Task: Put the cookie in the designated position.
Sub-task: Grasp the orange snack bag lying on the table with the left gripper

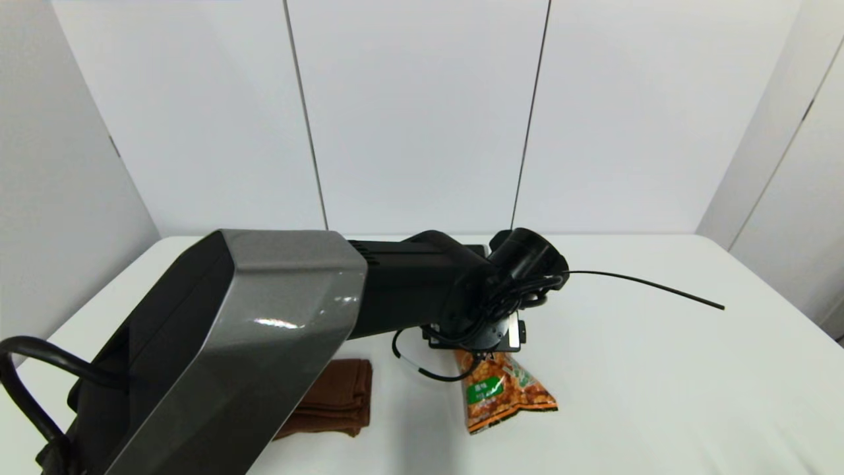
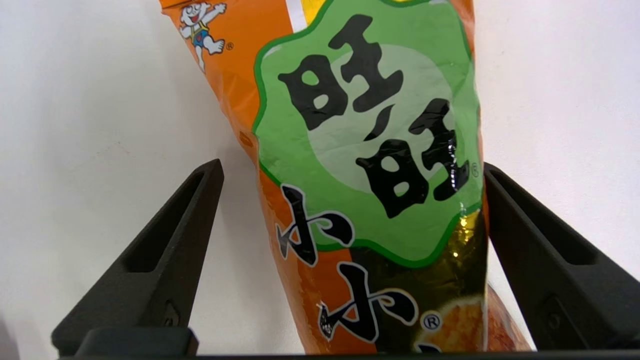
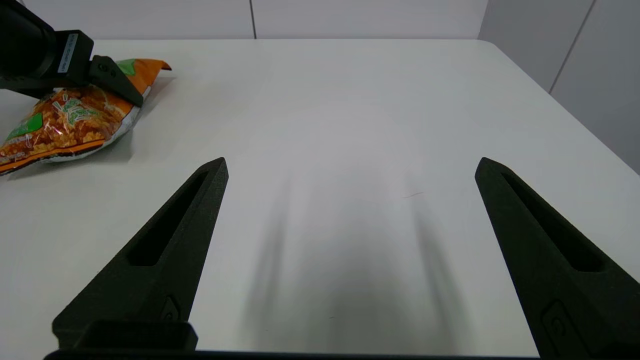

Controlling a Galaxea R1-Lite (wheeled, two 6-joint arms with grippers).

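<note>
The left arm (image 1: 224, 343) fills the near worktop (image 1: 659, 369); its hand (image 2: 350, 200) is spread open astride the cookie (image 2: 370, 165), one finger (image 2: 540, 260) touching the bag's edge, the other standing clear. The bag lies flat mid-worktop, toward the near edge, beside a towel (image 1: 336, 396). Its green label reads 旺旺, with 小小 below. The right hand (image 3: 350, 200) hangs open over bare worktop, well apart from the bag.

Bare white table (image 1: 659, 369) lies right of the cookie (image 1: 504, 389); the brown towel (image 1: 336, 396) crowds its left.
</note>
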